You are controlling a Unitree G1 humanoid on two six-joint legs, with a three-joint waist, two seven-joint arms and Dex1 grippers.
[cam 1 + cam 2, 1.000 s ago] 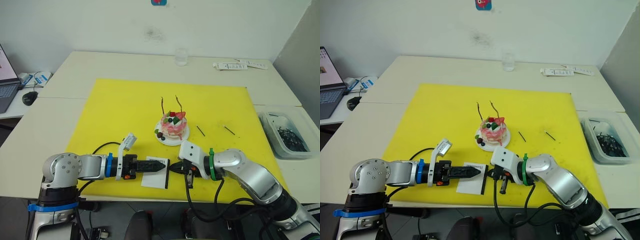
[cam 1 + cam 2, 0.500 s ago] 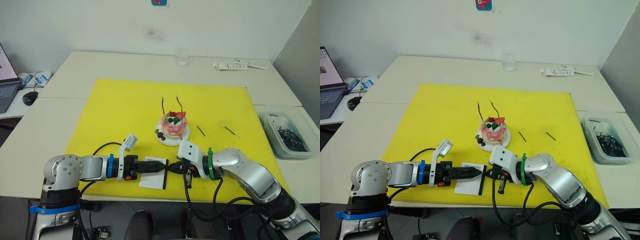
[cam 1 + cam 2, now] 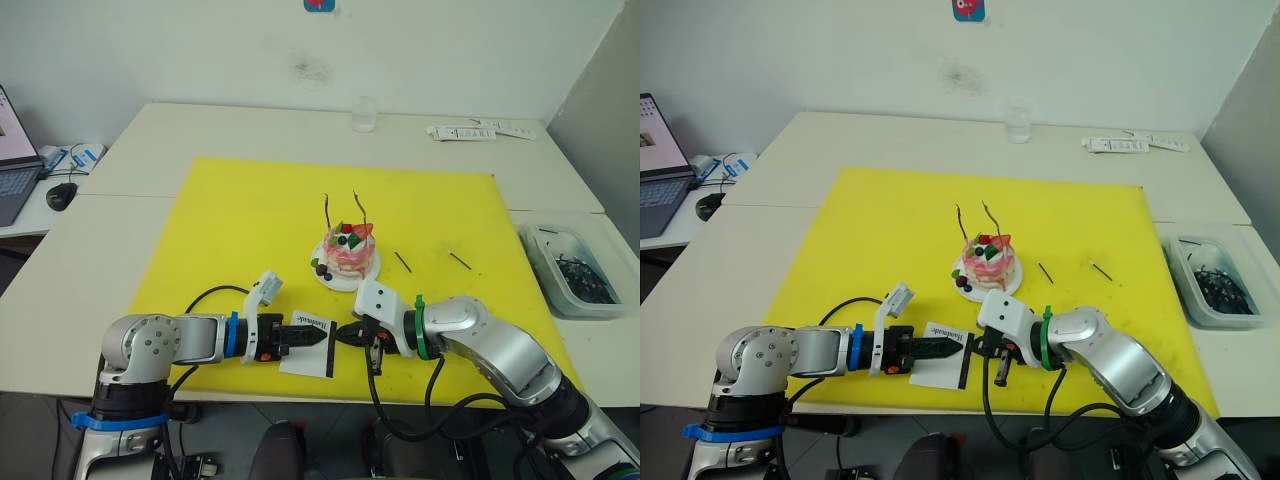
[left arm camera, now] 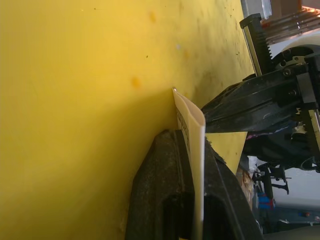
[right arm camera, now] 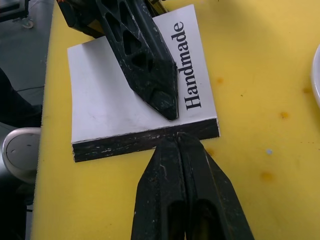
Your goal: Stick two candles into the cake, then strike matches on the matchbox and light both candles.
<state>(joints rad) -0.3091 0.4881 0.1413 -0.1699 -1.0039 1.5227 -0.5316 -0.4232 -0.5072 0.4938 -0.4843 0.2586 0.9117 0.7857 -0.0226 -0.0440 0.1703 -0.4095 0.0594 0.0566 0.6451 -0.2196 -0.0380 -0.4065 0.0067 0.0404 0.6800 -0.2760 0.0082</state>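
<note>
Yellow mat [image 3: 250, 220]: left gripper [image 3: 322, 337] clamps the matchbox [image 3: 308, 345] near the front edge; right gripper [image 5: 176, 140], fingers closed, touches its striking strip. Hold the box firm, back the right gripper off and open it to pick up a match.

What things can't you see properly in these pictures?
- Whether the right gripper holds a match: its shut fingers hide anything between them, right wrist view.
- The matchbox underside: the left gripper clamps it and covers it, left wrist view.
- The candles tips: too small to tell if lit, eye views.
</note>
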